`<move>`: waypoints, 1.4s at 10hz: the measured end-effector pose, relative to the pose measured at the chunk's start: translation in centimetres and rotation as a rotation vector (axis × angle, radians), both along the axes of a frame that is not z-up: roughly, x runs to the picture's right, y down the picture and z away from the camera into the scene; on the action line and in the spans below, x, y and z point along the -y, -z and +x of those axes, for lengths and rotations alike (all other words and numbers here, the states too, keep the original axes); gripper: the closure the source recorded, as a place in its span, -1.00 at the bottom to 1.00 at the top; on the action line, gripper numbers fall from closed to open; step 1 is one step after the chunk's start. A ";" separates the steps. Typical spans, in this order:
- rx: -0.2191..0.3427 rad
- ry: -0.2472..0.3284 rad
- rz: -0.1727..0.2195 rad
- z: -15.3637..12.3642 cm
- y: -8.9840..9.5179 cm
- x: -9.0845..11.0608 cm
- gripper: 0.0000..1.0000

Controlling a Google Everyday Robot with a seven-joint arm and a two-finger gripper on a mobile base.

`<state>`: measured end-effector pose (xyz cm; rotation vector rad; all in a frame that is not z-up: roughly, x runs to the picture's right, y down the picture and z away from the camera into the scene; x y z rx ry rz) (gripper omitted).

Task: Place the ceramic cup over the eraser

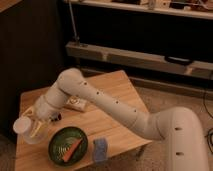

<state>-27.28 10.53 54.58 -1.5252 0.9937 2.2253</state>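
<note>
The ceramic cup (pixel 23 125) is a small whitish tumbler at the table's front left corner, tilted so its rim faces the camera. My gripper (pixel 34 131) is at the end of the white arm that reaches down and left across the table. It is shut on the cup and holds it high above the wood. The eraser (pixel 56 118), a small black block, lies on the table just right of the wrist, a short way from the cup.
A green plate (pixel 56 150) with an orange carrot (pixel 72 148) sits at the table's front. A blue square pad (pixel 100 149) lies to its right near the front edge. A whitish flat block (pixel 78 104) lies behind the arm. The wooden table (pixel 112 95) stands before dark shelving.
</note>
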 end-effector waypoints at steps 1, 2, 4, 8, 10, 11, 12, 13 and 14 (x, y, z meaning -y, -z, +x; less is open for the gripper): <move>-0.007 -0.022 0.020 1.1 0.5 2.2 1.00; -0.014 -0.043 0.040 2.1 1.1 4.6 1.00; -0.027 -0.076 0.068 3.3 1.6 9.1 1.00; -0.030 -0.122 0.058 1.1 -1.8 14.4 1.00; -0.042 -0.136 0.039 0.8 -4.2 14.1 1.00; -0.054 -0.144 0.028 1.2 -5.3 13.8 1.00; -0.067 -0.158 0.017 1.8 -6.5 13.6 1.00; -0.075 -0.168 0.010 2.1 -7.1 13.5 1.00; -0.093 -0.209 -0.019 3.4 -9.0 13.5 1.00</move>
